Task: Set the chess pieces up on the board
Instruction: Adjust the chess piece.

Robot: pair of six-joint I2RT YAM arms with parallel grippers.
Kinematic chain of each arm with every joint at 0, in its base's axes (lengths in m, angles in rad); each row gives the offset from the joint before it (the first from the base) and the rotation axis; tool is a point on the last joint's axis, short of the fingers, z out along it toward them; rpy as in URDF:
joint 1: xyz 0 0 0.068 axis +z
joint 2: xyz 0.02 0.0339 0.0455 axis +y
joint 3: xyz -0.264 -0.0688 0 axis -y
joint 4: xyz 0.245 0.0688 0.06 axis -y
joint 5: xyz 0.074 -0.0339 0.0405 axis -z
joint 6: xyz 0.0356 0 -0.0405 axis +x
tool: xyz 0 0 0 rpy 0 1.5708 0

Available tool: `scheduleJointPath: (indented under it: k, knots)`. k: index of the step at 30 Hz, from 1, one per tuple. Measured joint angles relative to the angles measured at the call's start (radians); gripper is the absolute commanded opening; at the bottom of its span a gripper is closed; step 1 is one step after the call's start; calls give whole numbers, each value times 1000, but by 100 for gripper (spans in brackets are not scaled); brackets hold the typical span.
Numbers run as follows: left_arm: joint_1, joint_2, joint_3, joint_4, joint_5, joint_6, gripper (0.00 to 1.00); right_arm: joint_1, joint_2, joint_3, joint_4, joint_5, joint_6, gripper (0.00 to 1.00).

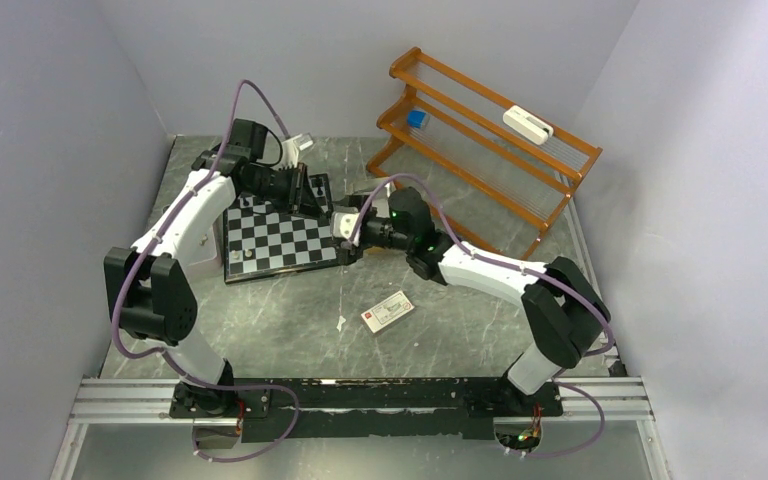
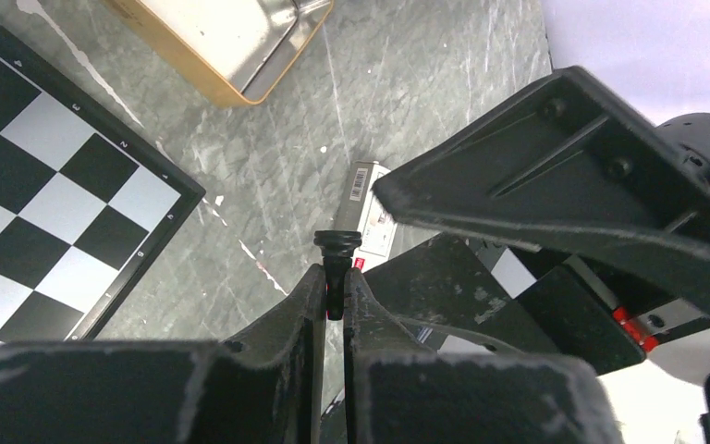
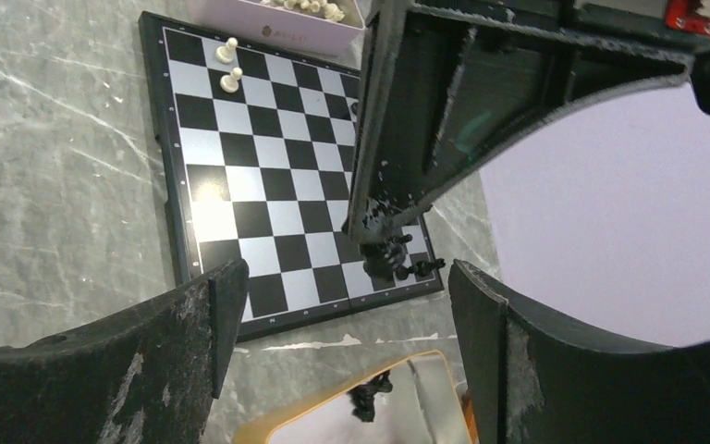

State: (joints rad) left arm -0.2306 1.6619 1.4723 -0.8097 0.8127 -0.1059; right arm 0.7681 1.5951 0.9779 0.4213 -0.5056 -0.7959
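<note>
1. One small black chess piece [image 2: 337,252], slim with a round flared base, is pinched in my left gripper [image 2: 335,289]. The jaws are clenched on its stem, and the base sticks out past the fingertips.
2. That piece hangs clear of the bench. In my left wrist view it shows against the end of the white-and-red packet, beside the board's dark border rather than over a square.
3. The flat, square, black-and-white checkered board [image 1: 280,245] lies on the bench between my two arms, towards the far left.
4. On it I count two pale pawns [image 3: 231,81], one square behind the other, at the edge nearest the pink box.
5. At the opposite corner stands a small knot of black pieces [image 3: 388,261]. I see at least two, but my left gripper's finger hides the exact number.
6. My right gripper [image 3: 348,277] is released, its jaws wide with nothing between them, and it hovers by the board's right-hand edge.
7. One pale pink rectangular box [image 3: 277,18] holding pale figures sits just beside the board. One tan metal tray [image 3: 324,423] lies off the other side, with a dark figure [image 3: 370,398] in it.
8. One flat white-and-red packet [image 1: 387,311] lies on the grey marbled bench [image 1: 290,340], apart from the board. One orange-brown wooden rack [image 1: 485,140] stands at the far right.
</note>
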Motion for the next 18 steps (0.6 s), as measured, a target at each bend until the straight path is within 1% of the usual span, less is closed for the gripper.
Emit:
scheduleJointPath:
  k: [8, 13, 18]
  knots:
    - [-4, 0, 0, 1, 6, 5, 10, 32, 24, 19, -4, 35, -102, 60]
    - [-4, 0, 0, 3, 13, 5, 9, 39, 29, 19, -8, 53, -127, 51]
    - [-4, 2, 0, 3, 11, 4, 10, 45, 40, 23, -6, 80, -146, 45]
